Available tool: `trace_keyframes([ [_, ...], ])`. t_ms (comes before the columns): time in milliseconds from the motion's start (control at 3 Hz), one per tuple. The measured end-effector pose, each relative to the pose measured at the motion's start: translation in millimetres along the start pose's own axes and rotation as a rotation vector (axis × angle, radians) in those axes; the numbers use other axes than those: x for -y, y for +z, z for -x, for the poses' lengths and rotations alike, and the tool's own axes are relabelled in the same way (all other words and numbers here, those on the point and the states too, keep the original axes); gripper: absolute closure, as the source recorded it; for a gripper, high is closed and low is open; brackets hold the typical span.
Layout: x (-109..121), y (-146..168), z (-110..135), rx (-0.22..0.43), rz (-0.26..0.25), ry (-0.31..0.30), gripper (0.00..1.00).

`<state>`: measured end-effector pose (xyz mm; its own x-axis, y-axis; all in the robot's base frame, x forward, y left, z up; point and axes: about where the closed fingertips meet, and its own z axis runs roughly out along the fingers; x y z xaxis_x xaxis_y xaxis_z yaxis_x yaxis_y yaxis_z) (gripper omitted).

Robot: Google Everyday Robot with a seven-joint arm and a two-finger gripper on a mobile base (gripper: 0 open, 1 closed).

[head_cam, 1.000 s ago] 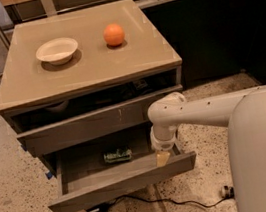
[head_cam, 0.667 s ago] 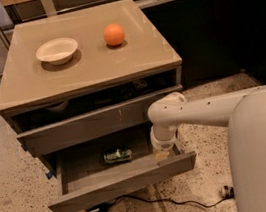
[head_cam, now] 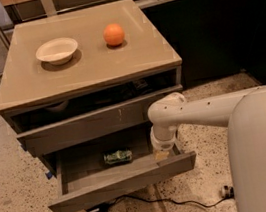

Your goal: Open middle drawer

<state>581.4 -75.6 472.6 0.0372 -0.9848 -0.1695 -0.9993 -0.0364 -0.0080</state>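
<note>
Middle drawer low on the cabinet, pulled far out. Claw down inside it at the right end, just behind the front panel. Cannot tell whether its fingers are apart or together. Small green thing on the drawer floor, left of the claw. White bowl and round orange thing up on the tabletop.

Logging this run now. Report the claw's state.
Claw: open or closed cannot be told; it sits inside the right end of the pulled-out drawer.
</note>
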Motion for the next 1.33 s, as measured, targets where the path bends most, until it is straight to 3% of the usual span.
trace_keyframes([
  [1000,18,6,20,0.072,-0.117,-0.073,1.0],
  [1333,19,21,25,0.097,-0.123,-0.099,1.0],
])
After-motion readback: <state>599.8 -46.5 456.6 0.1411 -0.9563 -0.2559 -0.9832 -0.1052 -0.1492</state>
